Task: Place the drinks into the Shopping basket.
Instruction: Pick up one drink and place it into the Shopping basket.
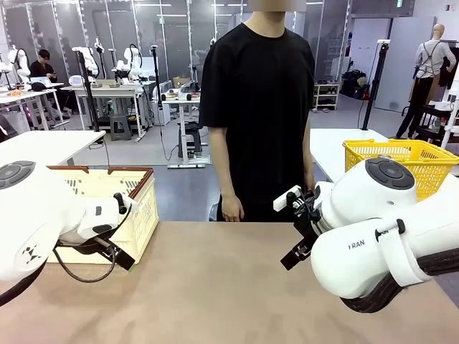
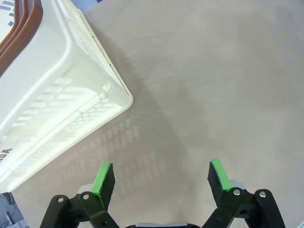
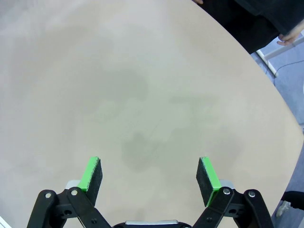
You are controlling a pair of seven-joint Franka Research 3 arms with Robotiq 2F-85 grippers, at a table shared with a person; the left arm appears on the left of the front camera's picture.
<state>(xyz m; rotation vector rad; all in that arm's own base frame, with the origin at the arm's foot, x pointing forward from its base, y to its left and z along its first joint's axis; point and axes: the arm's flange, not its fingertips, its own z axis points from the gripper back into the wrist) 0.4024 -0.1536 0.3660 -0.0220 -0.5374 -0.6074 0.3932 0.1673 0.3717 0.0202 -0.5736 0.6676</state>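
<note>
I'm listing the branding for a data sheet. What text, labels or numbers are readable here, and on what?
"FRAN": on the white casing of the right arm; the rest of the word runs out of sight.
Dark print on the side of the Shopping basket, at the left wrist view's edge: cut off, unreadable.
Nothing else is legible.

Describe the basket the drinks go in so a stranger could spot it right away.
Start at the tan table in front of the person in black. On its left end, by the robot's left arm, stands the Shopping basket: cream-white, perforated, with a brown rim. The yellow mesh basket sits off this table, behind the right arm.
</note>
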